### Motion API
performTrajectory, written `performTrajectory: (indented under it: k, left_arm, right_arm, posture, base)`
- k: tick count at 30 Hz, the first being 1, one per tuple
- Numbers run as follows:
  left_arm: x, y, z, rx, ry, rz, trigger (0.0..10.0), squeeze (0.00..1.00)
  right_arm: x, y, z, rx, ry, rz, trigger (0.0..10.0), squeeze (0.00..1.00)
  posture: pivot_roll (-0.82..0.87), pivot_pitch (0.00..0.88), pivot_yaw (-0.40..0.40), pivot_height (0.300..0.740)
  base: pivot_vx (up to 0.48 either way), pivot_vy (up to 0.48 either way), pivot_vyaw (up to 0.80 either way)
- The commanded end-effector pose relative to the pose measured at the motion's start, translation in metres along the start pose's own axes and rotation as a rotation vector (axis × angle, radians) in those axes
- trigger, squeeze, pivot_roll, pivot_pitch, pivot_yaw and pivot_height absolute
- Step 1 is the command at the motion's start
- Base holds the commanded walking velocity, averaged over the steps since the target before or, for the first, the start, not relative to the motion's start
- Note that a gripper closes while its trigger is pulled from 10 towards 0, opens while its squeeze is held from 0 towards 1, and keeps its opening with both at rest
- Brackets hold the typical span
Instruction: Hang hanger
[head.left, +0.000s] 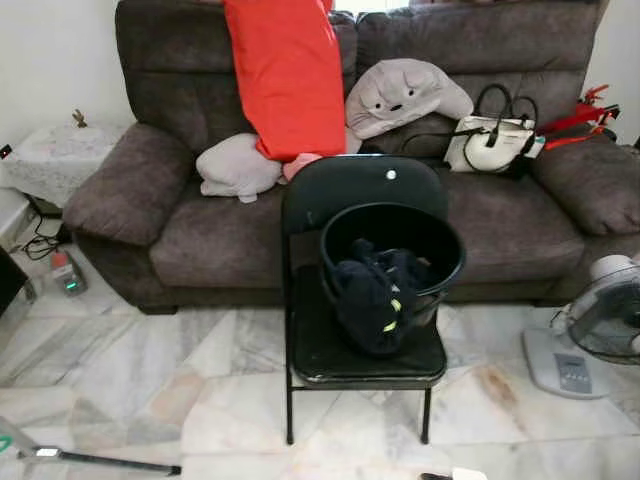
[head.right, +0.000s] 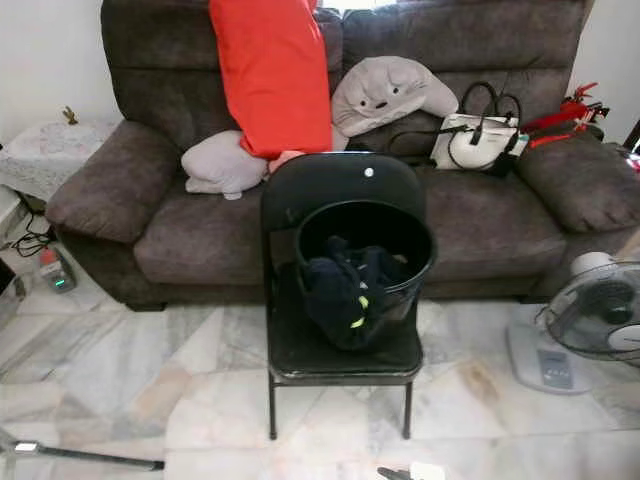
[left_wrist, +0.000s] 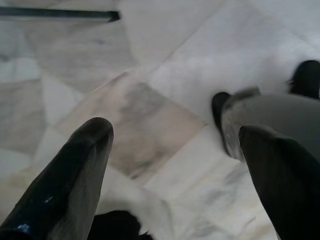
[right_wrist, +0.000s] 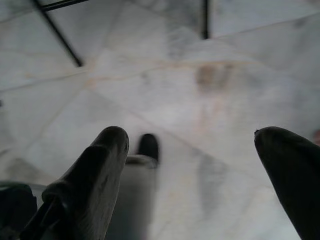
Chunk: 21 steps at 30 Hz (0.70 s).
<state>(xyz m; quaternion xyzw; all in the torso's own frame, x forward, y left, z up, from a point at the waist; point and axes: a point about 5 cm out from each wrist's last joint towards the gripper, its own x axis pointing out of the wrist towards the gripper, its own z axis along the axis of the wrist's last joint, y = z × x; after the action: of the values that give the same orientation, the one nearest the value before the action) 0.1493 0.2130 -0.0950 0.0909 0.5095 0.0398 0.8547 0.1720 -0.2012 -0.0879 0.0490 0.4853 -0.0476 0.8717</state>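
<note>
One black folding chair (head.left: 362, 330) stands on the marble floor (head.left: 150, 380) before one brown sofa (head.left: 180, 230). On its seat sits one black bucket (head.left: 392, 250), and one dark garment (head.left: 375, 292) with small yellow marks lies in it and spills over its front rim. The sofa holds one red cushion (head.left: 288, 75), two grey plush pillows (head.left: 400, 95), one white handbag (head.left: 492, 143) and some red hangers (head.left: 583, 112) at its right end, far ahead of both sets of jaws. One fan (head.left: 600, 325) stands at right. The left gripper (left_wrist: 175, 165) and right gripper (right_wrist: 192, 170) both hang over bare floor, fingers spread wide apart, holding nothing.
</note>
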Motion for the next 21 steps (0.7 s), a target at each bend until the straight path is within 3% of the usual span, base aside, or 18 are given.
performTrajectory:
  k: [1,13,21]
  left_arm:
    - [-0.001,0.003,-0.009,0.012,0.030,0.006,10.0,0.00]
    - [-0.001,0.002,-0.006,-0.039,0.006,0.007,10.0,0.00]
    - [-0.001,0.001,-0.006,-0.034,0.007,-0.001,10.0,0.00]
  right_arm:
    - [0.000,0.003,-0.005,0.011,0.011,0.003,10.0,0.00]
    - [0.000,-0.001,-0.002,0.017,-0.001,-0.018,10.0,0.00]
    - [0.001,0.009,-0.003,0.025,-0.005,-0.007,10.0,0.00]
  posture:
    - [-0.03,0.042,0.024,0.740]
    - [-0.03,0.052,0.024,0.740]
    - [-0.03,0.063,0.024,0.740]
  base:
    - [0.000,-0.446,0.00]
    - [0.000,-0.025,0.00]
    - [0.061,0.000,0.00]
